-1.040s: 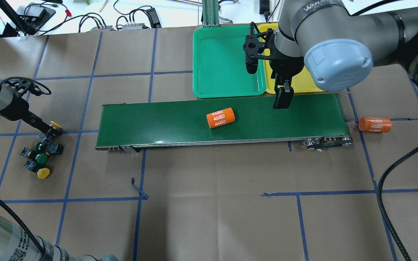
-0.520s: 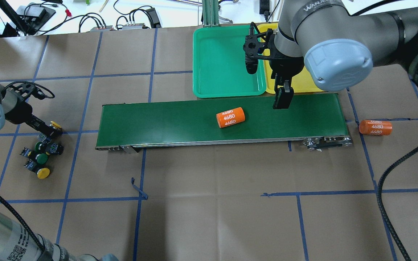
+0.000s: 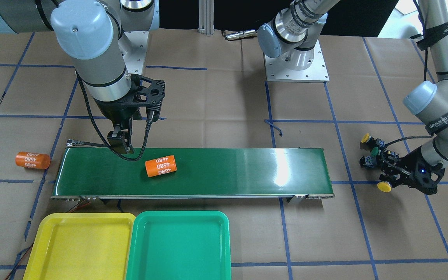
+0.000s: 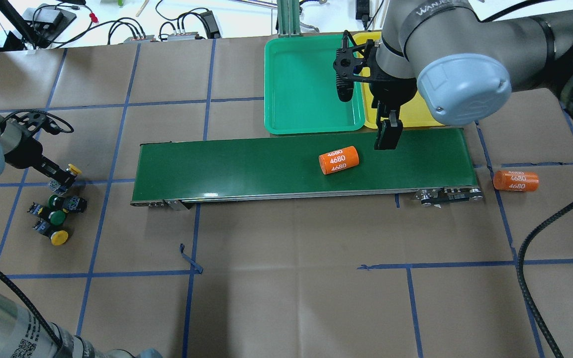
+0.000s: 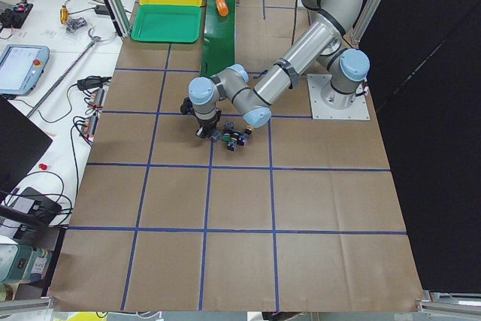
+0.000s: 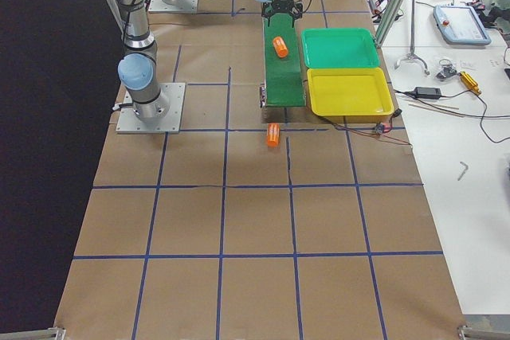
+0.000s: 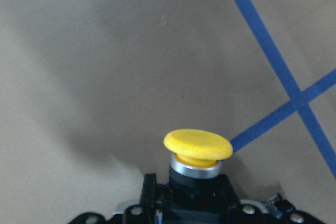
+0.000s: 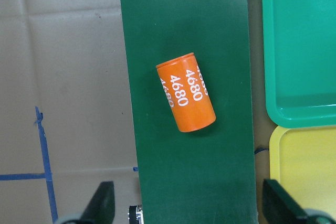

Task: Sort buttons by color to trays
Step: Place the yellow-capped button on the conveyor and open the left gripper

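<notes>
My left gripper (image 4: 62,178) is shut on a yellow-capped button (image 4: 73,169) and holds it just above the paper, beside the other buttons. The left wrist view shows its yellow cap (image 7: 198,145) sticking out from between the jaws. Three buttons stay clustered on the table: two green (image 4: 58,217) and one yellow (image 4: 59,237). My right gripper (image 4: 385,137) is open over the right part of the conveyor, empty. The green tray (image 4: 311,84) and the yellow tray (image 3: 80,245) lie side by side beyond the belt, both empty.
An orange "4680" cylinder (image 4: 338,159) lies on the dark green conveyor belt (image 4: 246,164), just left of my right gripper. A second orange cylinder (image 4: 516,180) lies on the paper past the belt's right end. Cables and boxes sit along the far edge.
The orange cylinder on the belt has travelled right, toward my right gripper. My left gripper has shifted slightly left and away from the cluster with the yellow button. The right arm has not moved.
</notes>
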